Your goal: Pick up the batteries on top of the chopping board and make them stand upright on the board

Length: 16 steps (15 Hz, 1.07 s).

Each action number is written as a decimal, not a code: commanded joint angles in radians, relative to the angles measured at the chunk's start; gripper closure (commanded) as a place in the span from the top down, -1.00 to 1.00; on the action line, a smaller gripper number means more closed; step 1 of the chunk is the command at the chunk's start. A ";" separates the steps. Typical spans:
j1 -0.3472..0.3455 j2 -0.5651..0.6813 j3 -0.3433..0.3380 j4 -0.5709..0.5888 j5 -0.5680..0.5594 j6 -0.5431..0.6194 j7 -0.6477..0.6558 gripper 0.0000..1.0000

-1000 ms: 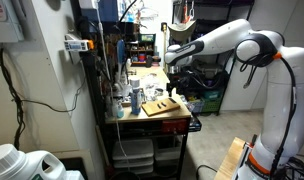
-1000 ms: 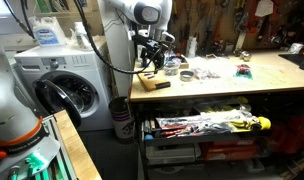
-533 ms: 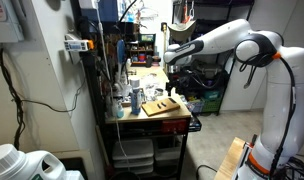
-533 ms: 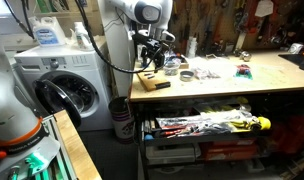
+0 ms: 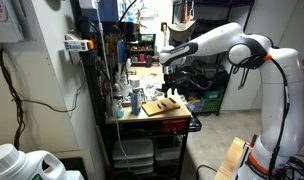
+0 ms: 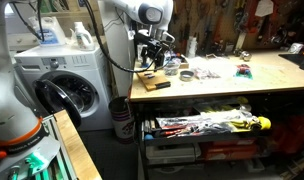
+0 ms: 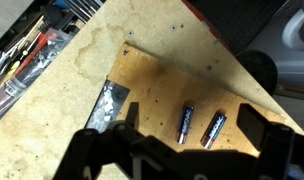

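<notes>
In the wrist view two dark batteries, one [image 7: 185, 123] and another [image 7: 213, 129], lie flat side by side on the pale tan chopping board [image 7: 157, 85]. My gripper [image 7: 192, 130] hangs open above them, its dark fingers to either side of the pair, not touching them. In both exterior views the gripper [image 5: 170, 80] [image 6: 150, 60] hovers above the board [image 5: 162, 107] [image 6: 154, 82] at the end of the workbench. The batteries are small dark shapes there.
Bottles and cans [image 5: 130, 98] stand beside the board on the yellowish tabletop [image 6: 222, 85]. A shiny black piece [image 7: 110, 98] sits at the board's edge. The table edge runs close to the board, with a washing machine [image 6: 67, 85] below and tool drawers [image 6: 207, 125].
The arm has shifted slightly toward the board's end of the bench; the gripper stays open over the board. The batteries have not moved.
</notes>
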State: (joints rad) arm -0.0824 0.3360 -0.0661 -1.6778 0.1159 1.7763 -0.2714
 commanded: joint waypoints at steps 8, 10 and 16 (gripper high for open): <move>0.004 0.181 0.009 0.206 -0.044 -0.088 0.171 0.99; 0.006 0.196 0.010 0.221 -0.050 -0.086 0.187 0.77; 0.004 0.228 0.015 0.247 -0.050 -0.081 0.194 0.20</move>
State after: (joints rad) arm -0.0727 0.5362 -0.0588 -1.4621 0.0814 1.7055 -0.0970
